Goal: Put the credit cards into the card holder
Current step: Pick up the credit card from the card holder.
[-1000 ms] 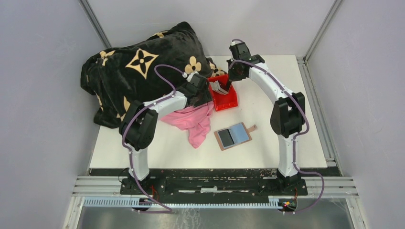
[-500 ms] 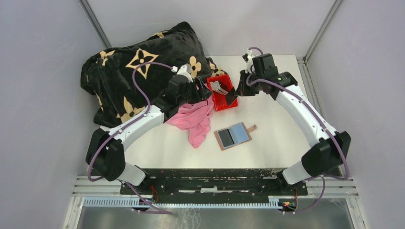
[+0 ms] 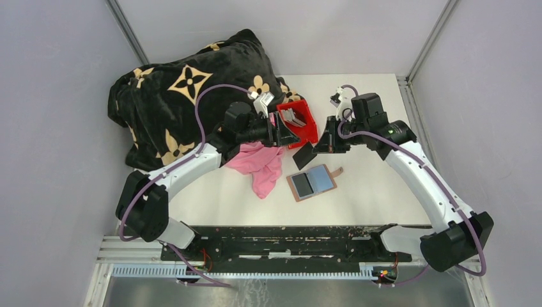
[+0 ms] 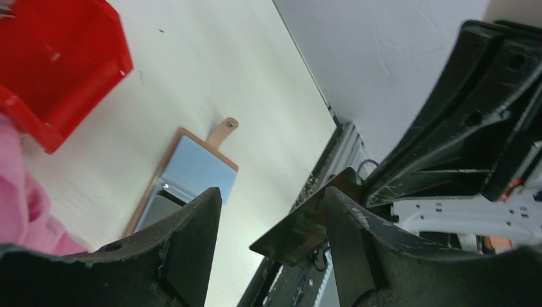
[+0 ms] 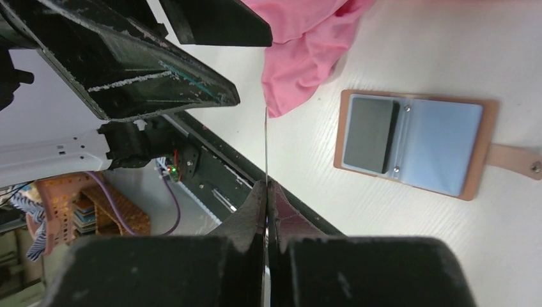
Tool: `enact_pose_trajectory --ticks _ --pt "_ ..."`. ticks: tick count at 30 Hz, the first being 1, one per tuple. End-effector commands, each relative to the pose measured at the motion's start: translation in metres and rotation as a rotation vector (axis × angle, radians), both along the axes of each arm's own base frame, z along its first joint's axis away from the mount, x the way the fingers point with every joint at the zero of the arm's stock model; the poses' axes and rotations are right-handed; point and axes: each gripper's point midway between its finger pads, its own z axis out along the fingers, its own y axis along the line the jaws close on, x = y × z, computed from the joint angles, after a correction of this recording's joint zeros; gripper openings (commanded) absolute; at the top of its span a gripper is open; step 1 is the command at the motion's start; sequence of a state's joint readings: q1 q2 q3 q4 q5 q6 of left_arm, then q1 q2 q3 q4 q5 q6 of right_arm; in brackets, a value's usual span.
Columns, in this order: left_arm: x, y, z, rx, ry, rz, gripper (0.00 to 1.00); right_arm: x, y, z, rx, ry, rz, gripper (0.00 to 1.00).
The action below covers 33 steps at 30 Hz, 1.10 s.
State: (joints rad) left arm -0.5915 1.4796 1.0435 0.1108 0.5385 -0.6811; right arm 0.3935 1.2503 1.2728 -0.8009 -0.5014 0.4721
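The brown leather card holder lies opened flat on the white table, just below the centre of the top view. A dark card shows in its left leaf and a pale blue face in its right.

Just above it, off the table, hangs the dark flat credit card that my right gripper is clenched on. From my right wrist I see it edge-on, a thin line rising from my closed fingertips. A second ago this hand was up over the red plastic bin. It has since swung down the frame with the card, so one card is out and hangs between bin and holder.

My left gripper has turned too. It now points toward the held card with its fingers spread and nothing in them. From my left wrist the card shows in the gap between them, though I cannot tell whether they straddle it or only look past it. I judge this a handover or re-grip before slotting.

Left of the holder lies the crumpled pink cloth. Farther up, the remaining grey credit cards stand in the bin, and the black plush blanket with tan flowers fills the upper left.
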Motion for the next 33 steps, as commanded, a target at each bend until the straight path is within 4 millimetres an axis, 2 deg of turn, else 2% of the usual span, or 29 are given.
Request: enact_pose_trajectory --ticks 1,12,20,24,29,33 --pt "-0.024 -0.009 0.007 -0.049 -0.052 -0.168 0.66 -0.007 0.015 0.016 0.112 -0.006 0.049 0.01" --pt "-0.043 -0.003 -0.01 -0.048 -0.02 -0.22 0.61 0.0 0.026 0.016 0.203 0.053 0.055 0.01" --pt "-0.051 -0.001 -0.002 -0.096 -0.019 -0.261 0.58 0.008 0.033 0.004 0.262 0.113 0.051 0.01" --pt "-0.056 0.001 -0.003 -0.12 0.002 -0.291 0.47 0.012 0.034 0.001 0.289 0.144 0.05 0.01" --pt "-0.057 0.006 -0.005 -0.132 0.013 -0.3 0.26 0.018 0.032 -0.007 0.292 0.167 0.037 0.01" --pt "-0.058 0.007 -0.005 -0.154 0.029 -0.313 0.04 0.022 0.033 -0.011 0.308 0.186 0.031 0.01"
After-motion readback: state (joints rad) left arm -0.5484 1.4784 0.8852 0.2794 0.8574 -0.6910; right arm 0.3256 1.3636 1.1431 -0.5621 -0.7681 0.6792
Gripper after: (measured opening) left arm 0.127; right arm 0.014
